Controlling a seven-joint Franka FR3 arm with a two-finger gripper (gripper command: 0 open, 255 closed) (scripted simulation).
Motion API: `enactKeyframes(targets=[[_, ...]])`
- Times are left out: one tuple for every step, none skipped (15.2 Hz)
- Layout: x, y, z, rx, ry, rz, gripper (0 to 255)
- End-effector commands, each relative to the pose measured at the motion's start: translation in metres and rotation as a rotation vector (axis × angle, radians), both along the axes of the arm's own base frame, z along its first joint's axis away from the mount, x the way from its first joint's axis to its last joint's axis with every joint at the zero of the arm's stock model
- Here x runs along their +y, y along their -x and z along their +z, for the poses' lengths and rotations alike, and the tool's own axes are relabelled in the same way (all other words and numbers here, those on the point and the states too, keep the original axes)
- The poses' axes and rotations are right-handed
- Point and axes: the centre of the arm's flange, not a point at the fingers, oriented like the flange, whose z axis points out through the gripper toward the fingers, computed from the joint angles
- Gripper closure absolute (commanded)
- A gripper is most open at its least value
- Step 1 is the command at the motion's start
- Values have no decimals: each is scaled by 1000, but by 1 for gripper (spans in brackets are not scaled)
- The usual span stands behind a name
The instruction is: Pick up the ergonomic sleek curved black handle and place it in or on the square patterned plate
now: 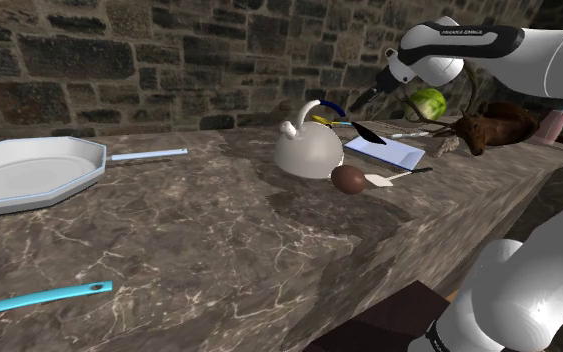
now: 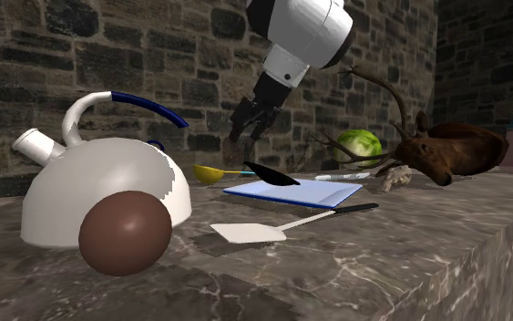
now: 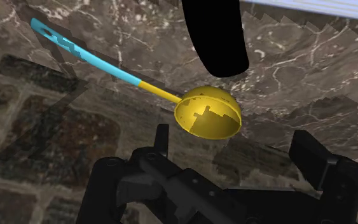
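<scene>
Pincer (image 2: 250, 133) hangs released, fingers spread with nothing between them, above the table (image 2: 400, 255) just off the pale-blue square plate (image 2: 304, 192). Curved black handle (image 2: 271, 173) lies at that plate's edge, one end overlapping it, apart from the fingers. Yellow ladle (image 3: 208, 113) with a blue stem rests beside the plate, under the pincer. White spatula (image 2: 245, 232) lies just beside the plate, white kettle (image 2: 108, 187) farther from it
</scene>
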Motion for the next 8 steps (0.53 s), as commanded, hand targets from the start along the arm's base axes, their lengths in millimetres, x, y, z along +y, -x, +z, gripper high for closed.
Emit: enactKeyframes(targets=[[-2,-8,-5,-13,2,4,0],[-1,-11,-9,-13,2,4,0],[-1,-15,-13,-13,2,4,0],[0,-18,-17,-13,2,4,0],[0,-21,-21,-13,2,4,0],[1,-24,-26,-13,2,4,0],[1,-26,-28,-13,2,4,0],[1,-26,-28,-13,2,4,0]])
